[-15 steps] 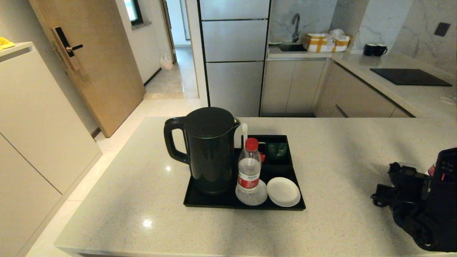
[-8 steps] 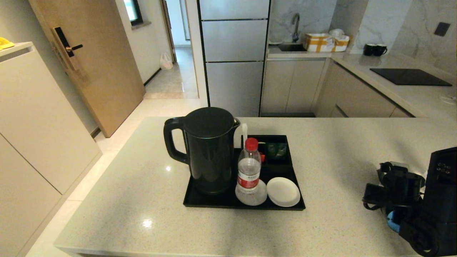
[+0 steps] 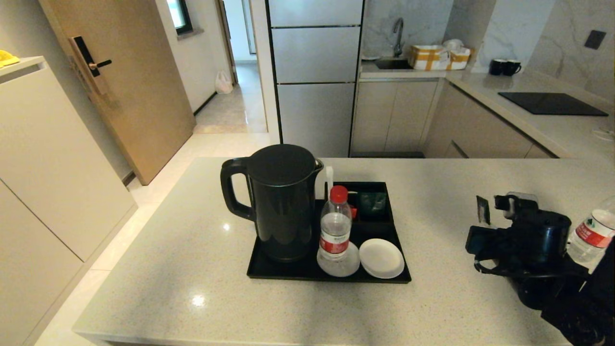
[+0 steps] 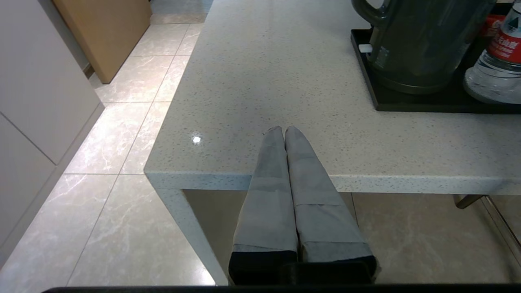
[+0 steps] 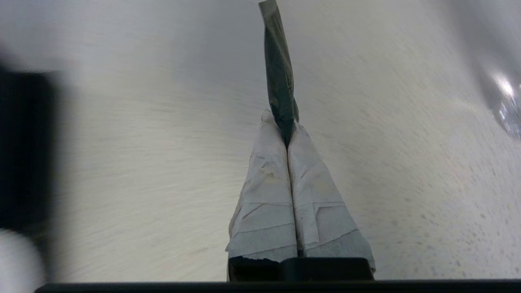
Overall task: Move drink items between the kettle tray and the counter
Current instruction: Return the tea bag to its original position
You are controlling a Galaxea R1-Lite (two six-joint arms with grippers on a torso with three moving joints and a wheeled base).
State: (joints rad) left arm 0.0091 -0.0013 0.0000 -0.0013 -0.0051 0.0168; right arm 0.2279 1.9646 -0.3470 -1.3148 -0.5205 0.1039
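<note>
My right gripper (image 5: pixel 286 122) is shut on a flat dark green sachet (image 5: pixel 279 69), which stands on edge above the pale speckled counter (image 3: pixel 192 259), right of the black kettle tray (image 3: pixel 288 271). The same sachet (image 3: pixel 482 210) sticks up in front of my right arm. A clear water bottle with a red cap (image 3: pixel 335 226) stands on a coaster in the tray. A second green sachet (image 3: pixel 374 203) lies in a far compartment. Another red-labelled bottle (image 3: pixel 591 235) stands on the counter at the far right. My left gripper (image 4: pixel 283 130) is shut and empty over the counter's near left edge.
A tall black kettle (image 3: pixel 281 202) fills the tray's left half. A round white coaster (image 3: pixel 381 258) lies at the tray's near right corner. The counter's near edge (image 4: pixel 366 183) and the tiled floor lie below my left gripper. A farther counter holds a black hob (image 3: pixel 552 103).
My right arm has moved left toward the tray, carrying the green sachet. The bottle at the far right, hidden behind the arm before, now shows.
</note>
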